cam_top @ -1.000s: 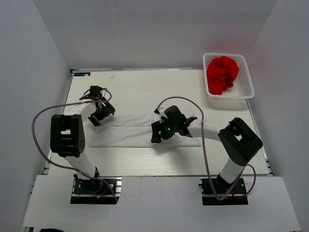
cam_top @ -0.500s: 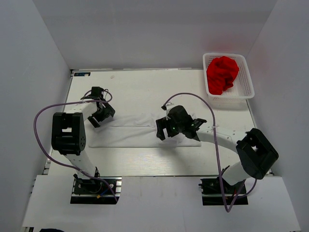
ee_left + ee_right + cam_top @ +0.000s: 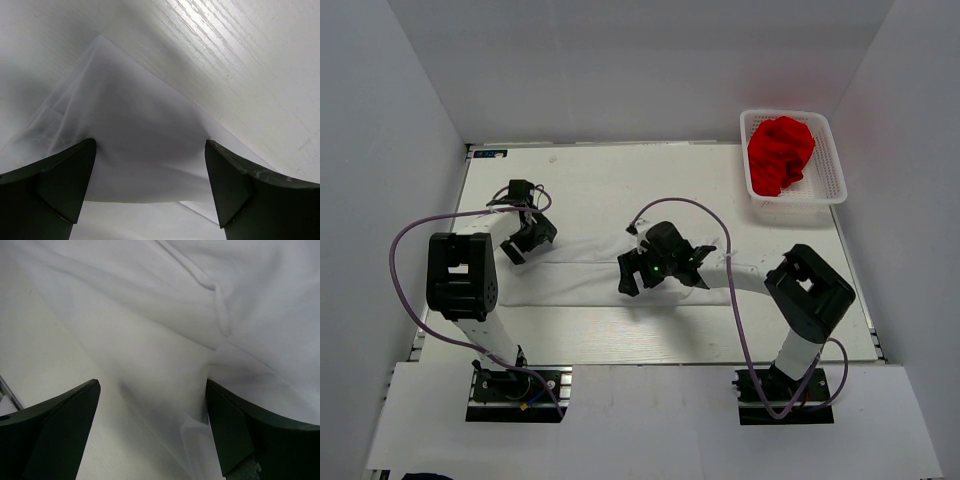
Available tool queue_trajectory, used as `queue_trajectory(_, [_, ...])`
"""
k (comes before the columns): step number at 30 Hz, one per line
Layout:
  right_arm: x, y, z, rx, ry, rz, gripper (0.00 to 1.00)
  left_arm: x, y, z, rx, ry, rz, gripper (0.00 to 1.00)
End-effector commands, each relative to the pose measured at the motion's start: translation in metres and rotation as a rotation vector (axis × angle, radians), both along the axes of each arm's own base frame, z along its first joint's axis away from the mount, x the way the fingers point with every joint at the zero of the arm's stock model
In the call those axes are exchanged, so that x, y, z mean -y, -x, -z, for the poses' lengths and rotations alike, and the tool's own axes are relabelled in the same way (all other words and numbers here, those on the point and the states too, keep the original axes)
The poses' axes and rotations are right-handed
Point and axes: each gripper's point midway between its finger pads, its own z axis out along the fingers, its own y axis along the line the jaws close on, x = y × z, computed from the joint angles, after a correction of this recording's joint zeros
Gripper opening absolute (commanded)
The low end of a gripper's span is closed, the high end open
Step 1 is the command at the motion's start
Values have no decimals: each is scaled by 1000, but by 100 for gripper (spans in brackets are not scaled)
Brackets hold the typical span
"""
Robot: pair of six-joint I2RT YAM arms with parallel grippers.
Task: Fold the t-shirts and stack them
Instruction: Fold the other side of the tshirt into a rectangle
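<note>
The white t-shirt [image 3: 570, 282] lies flat on the table as a long folded strip running left to right. My left gripper [image 3: 523, 238] hovers open over its far left corner. In the left wrist view that cloth corner [image 3: 140, 125] sits between the spread fingers [image 3: 60, 185], and nothing is gripped. My right gripper [image 3: 645, 272] is open low over the middle of the strip. The right wrist view shows wrinkled white cloth [image 3: 165, 315] and a folded edge under the gripper [image 3: 152, 390]. The red t-shirt [image 3: 780, 155] lies crumpled in the basket at the far right.
A white plastic lattice basket [image 3: 825, 192] stands at the table's back right corner. Purple cables loop from both arms. Bare white tabletop [image 3: 620, 190] lies behind the strip, and a grey wall stands on each side.
My right gripper let its jaws go wider, swung slightly right, then came back left along the white shirt. The left gripper has barely moved.
</note>
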Motion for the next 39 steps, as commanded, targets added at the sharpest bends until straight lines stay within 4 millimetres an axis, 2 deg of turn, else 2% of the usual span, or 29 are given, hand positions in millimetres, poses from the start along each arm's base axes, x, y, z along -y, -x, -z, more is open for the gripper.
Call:
queue_trajectory(1, [-22,3,-35,74,-84,-35,90,-5,-13,-24,78,-13,-23,100])
queue_trajectory(4, [-9,0,-26,78,-21,39,90,1,-19,-23,78,-1,-9,100])
queue_trajectory(6, [-9,2,-26,79,-27,41,90,1,-18,-20,69,-2,-9,100])
queue_trajectory(9, [-22,12,-32,81,-66,-50,90,1,-18,-20,69,-2,-9,100])
queue_trajectory(13, [-16,15,-22,48,-50,-28,90,-3,-18,-25,71,-17,-25,100])
queue_trajectory(14, [-14,12,-25,63,-58,-11,90,-2,-21,-33,96,-15,-25,100])
queue_trajectory(15, [-13,12,-38,80,-86,5,90,-3,-19,-36,91,-16,-25,100])
queue_trajectory(16, [-6,12,-34,75,-75,27,90,-1,-25,-46,120,-9,-10,100])
queue_trajectory(17, [5,9,-33,81,-56,79,90,0,-24,-53,130,-6,6,100])
queue_trajectory(18, [9,8,-38,90,-63,100,90,3,-27,-62,154,6,11,100])
queue_trajectory(20, [29,10,-22,71,-20,155,90,12,-34,-74,206,36,45,100])
queue_trajectory(22, [40,15,-21,53,-23,181,90,19,-33,-78,244,69,62,100])
queue_trajectory(23, [51,15,-14,55,2,216,90,19,-31,-77,247,70,63,100])
queue_trajectory(24, [57,16,-10,45,25,234,90,22,-21,-65,213,70,71,100])
queue_trajectory(26, [64,21,-3,11,50,250,90,24,-17,-64,234,83,67,100])
queue_trajectory(27, [71,28,7,-17,78,253,90,23,-5,-49,196,82,66,100])
queue_trajectory(29, [76,38,13,-57,78,252,90,20,5,-38,175,70,47,100])
queue_trajectory(34, [98,57,36,-133,131,287,90,7,33,7,31,12,-12,100])
queue_trajectory(37, [105,70,39,-174,154,270,90,-10,41,17,-28,-35,-74,100])
queue_trajectory(39, [105,66,27,-137,155,250,90,-17,40,14,-46,-74,-101,100])
